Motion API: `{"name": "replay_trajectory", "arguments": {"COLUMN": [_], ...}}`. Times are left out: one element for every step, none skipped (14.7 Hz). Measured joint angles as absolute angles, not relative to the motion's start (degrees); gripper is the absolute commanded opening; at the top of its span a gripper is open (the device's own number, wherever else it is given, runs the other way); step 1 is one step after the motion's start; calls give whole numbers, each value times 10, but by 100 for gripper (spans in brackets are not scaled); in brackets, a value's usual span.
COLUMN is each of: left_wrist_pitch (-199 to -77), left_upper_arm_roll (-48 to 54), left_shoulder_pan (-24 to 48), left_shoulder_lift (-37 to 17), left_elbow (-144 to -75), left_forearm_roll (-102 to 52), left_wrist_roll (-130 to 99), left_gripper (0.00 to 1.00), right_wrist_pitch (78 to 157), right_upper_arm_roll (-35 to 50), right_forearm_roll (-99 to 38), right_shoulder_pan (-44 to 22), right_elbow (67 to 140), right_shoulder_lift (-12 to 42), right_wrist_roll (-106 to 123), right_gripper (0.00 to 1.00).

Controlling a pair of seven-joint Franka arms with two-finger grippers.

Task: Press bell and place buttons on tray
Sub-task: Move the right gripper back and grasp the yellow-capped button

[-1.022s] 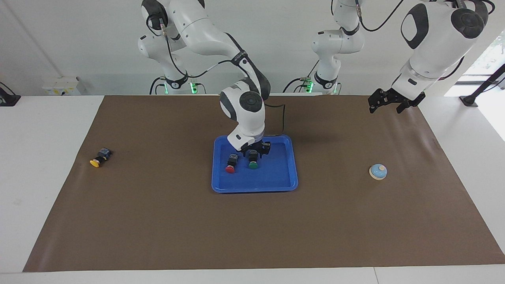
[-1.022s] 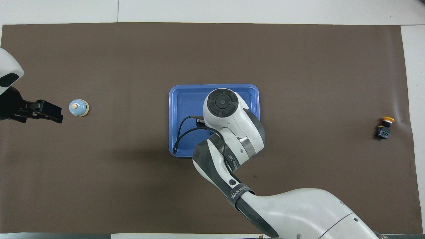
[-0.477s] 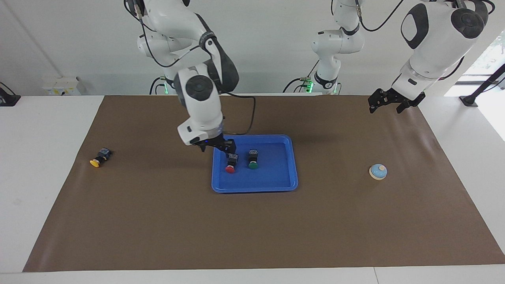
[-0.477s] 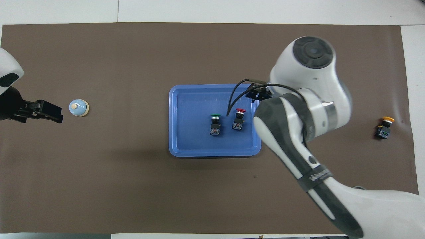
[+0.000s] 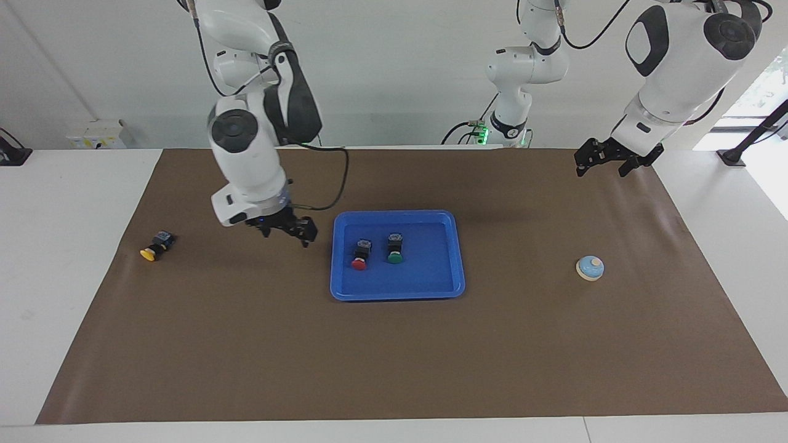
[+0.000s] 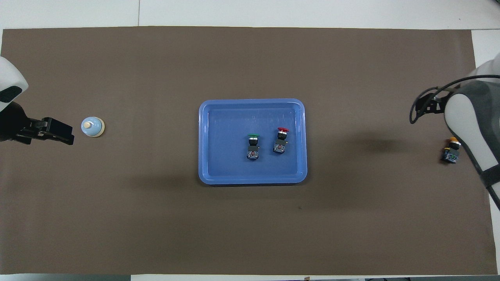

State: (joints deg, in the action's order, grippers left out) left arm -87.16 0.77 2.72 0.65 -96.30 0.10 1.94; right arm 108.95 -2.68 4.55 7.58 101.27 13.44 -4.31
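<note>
1. Lying on the brown mat (image 5: 246,344) at the right arm's end of the table, the yellow button (image 5: 156,245) rests on its side, well apart from the tray and touched by nothing.
2. Hanging in the air over the mat between the yellow button and the tray, the right gripper (image 5: 284,229) has its fingers spread and carries nothing.
3. Sitting at the middle of the mat, the blue tray (image 5: 454,258) holds two buttons on its floor.
4. Lying in the tray toward the right arm's end, the red button (image 5: 361,253) rests on its side, its cap pointing away from the robots.
5. Lying just beside it without touching, the green button (image 5: 394,248) points its cap the same way.
6. Standing upright on the mat toward the left arm's end, the bell (image 5: 590,267) is well apart from the tray.
7. Hovering over the mat toward the left arm's end, the waiting left gripper (image 5: 602,161) is spread, empty, and clear of the bell.
</note>
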Motion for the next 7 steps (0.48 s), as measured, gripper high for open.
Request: {"name": "replay_trajectory", "arguments": {"left_wrist_pitch": [-872,-872,-872,-872,-872,-872,-872], "left_upper_arm_roll": [8,8,8,8,8,8,8], "left_shoulder_pan": [27,27,27,27,27,27,27], "left_shoulder_lift": [6,6,6,6,6,6,6], "left_elbow": [-963,-963,-963,-963,-963,-963,-963], "left_forearm_roll": [1,1,1,1,1,1,1], "left_wrist_roll": [19,19,19,19,19,19,19], "left_gripper": [100,100,100,100,100,100,100], "right_wrist_pitch": [1121,1151,1187,1228,1269,1306,1331], "right_upper_arm_roll": [-27,-27,-27,-27,-26,-26,-26], "right_forearm_roll": [50,55,59,61,61,61,61], "right_shoulder_pan": [104,124,138,150,160,168,174], "right_elbow": [1036,1061,1091,1124,1158,1190,1214], "right_shoulder_lift": [131,127,121,113,105,98,92], "right_wrist_roll": [-17,-4,0,0,0,0,-2], "right_gripper": [100,100,100,100,100,100,100]}}
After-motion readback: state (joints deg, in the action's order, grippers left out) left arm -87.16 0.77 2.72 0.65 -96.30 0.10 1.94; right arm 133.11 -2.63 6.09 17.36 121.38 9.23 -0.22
